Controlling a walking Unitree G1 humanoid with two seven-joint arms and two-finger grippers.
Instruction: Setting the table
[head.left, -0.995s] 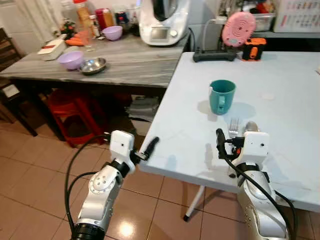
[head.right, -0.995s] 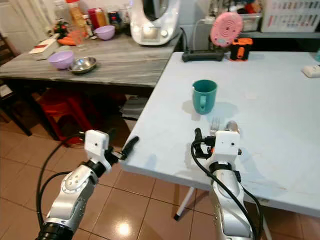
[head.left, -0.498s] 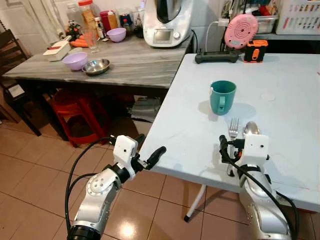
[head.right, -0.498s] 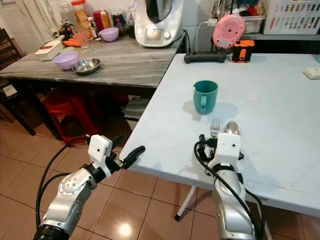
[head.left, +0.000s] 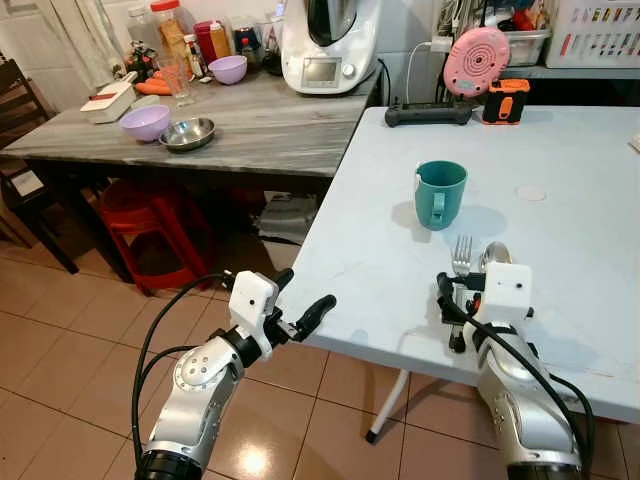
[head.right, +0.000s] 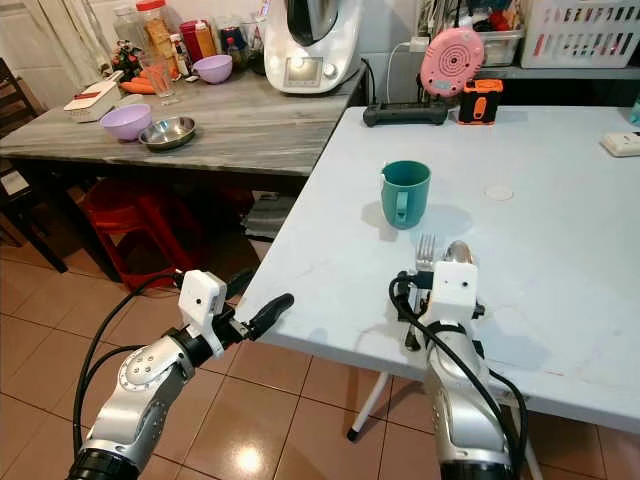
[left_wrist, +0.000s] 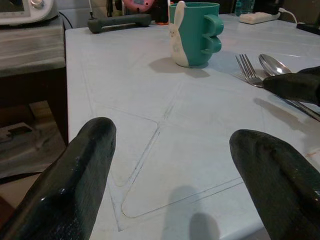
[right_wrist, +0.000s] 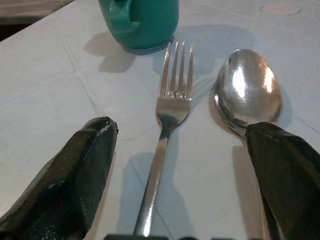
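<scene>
Since the earlier frame nothing on the table (head.left: 380, 250) had moved. Fork (right_wrist: 170, 115) and spoon (right_wrist: 247, 92) lay side by side, just before the green cup (head.left: 441, 193). Right gripper (right_wrist: 177, 175) hung released over their handles; left gripper (left_wrist: 170, 165) was open too. To withdraw well, it should lift straight, touching neither.

Two shiny silver arms are seen, each with a white box at the wrist. Black cables are looped along both arms. The left gripper (head.left: 300, 305) and right gripper (right_wrist: 180, 175) are each made of two long, rounded black fingers.
</scene>
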